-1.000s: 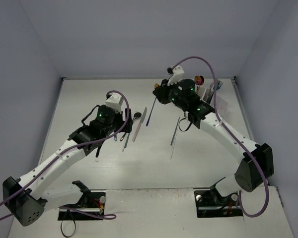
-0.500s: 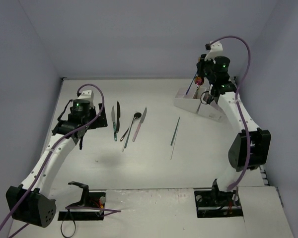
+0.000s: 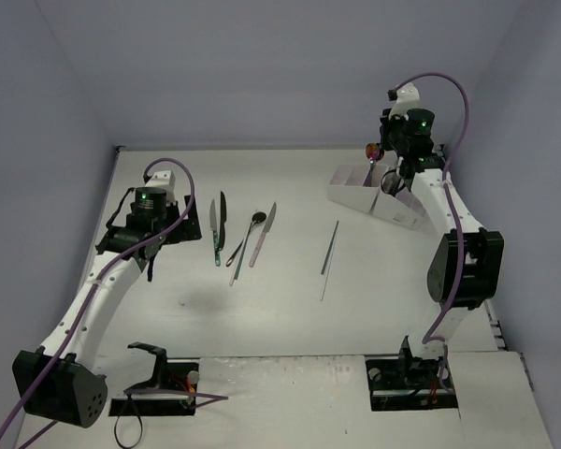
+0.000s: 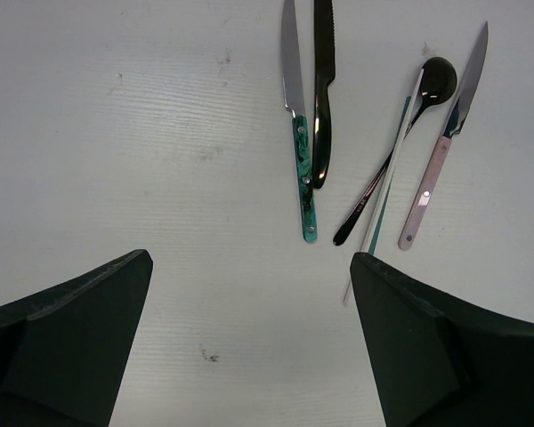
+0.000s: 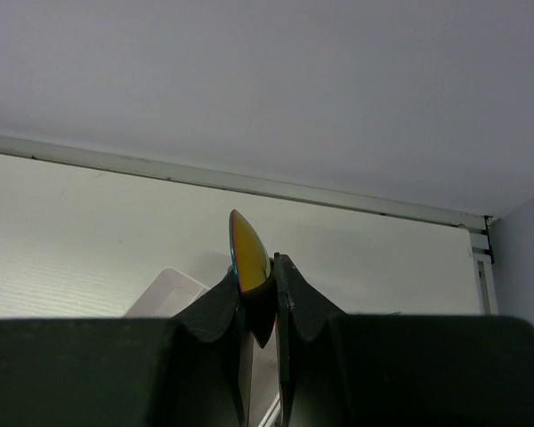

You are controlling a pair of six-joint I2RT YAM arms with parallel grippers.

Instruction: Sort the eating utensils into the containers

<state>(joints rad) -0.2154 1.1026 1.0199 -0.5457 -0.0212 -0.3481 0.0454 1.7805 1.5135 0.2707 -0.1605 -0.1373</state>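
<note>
Right wrist view: right gripper (image 5: 260, 271) pinches the rainbow spoon (image 5: 247, 247) over the containers (image 3: 355, 198), so lowering and letting go looks next! Left gripper (image 4: 249, 276) is spread wide above the knives (image 4: 304, 178).

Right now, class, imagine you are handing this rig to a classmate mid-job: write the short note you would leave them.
Left gripper: open, empty, hovering above the table near the left group of utensils.
Right gripper: shut on the rainbow spoon, held upright at the white containers; not released.
On the table: green-handled knife, black knife, black spoon, pink-handled knife, a thin stick, plus what look like two thin sticks mid-table.
Done: cannot tell what the containers already hold.
Left: drop the spoon, then sort everything on the table.
</note>
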